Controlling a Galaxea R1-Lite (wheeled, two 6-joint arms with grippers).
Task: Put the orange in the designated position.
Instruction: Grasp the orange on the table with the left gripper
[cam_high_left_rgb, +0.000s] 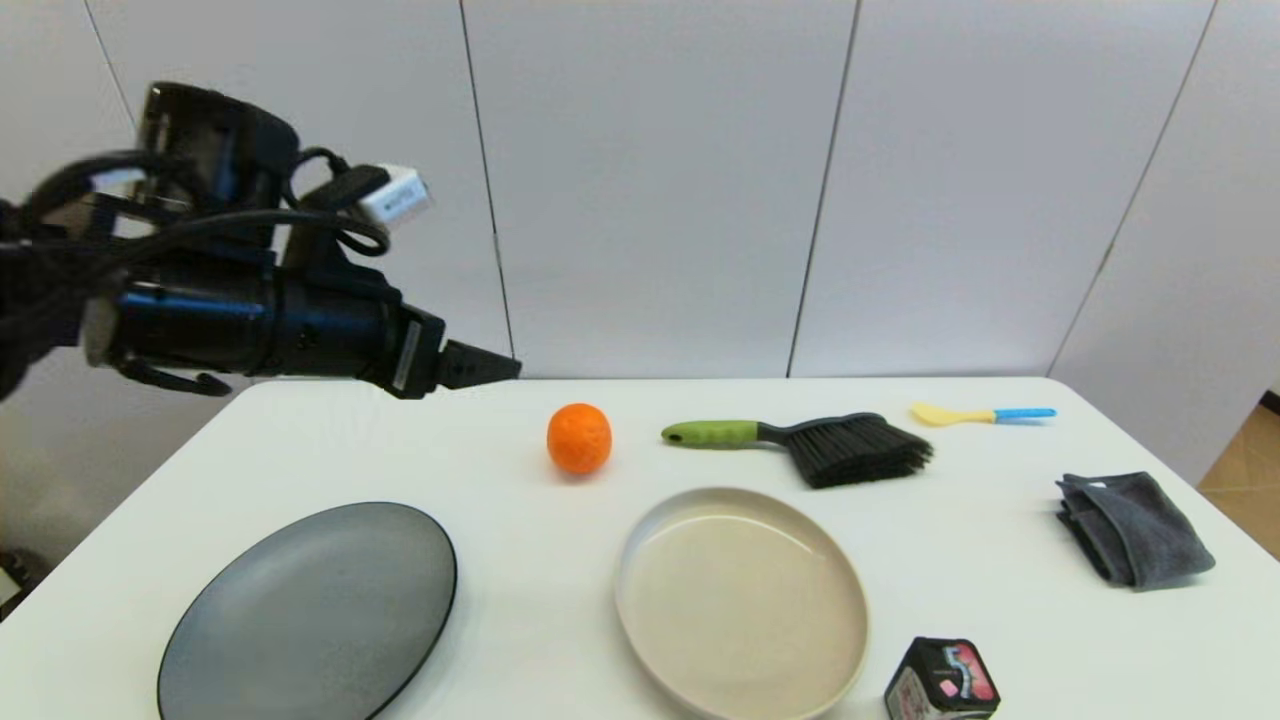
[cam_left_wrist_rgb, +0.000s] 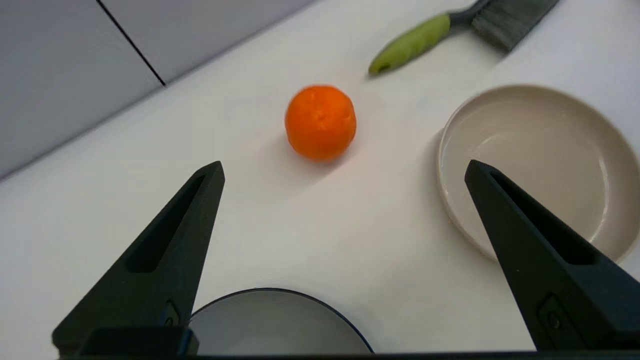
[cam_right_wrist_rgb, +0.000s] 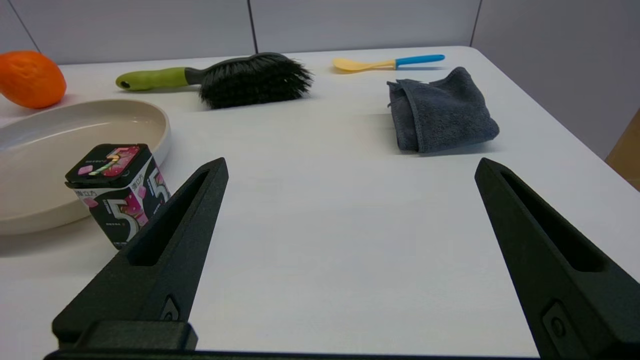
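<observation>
Orange (cam_left_wrist_rgb: 320, 121) lies ahead of open left tool (cam_left_wrist_rgb: 345, 170).

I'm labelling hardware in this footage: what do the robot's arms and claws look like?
The left arm is a black, chunky cylinder with blue accents, looped black cables and a white plug on top. The left claw has two long, tapering matte-black fingers with slotted recesses. The right claw looks the same.
</observation>
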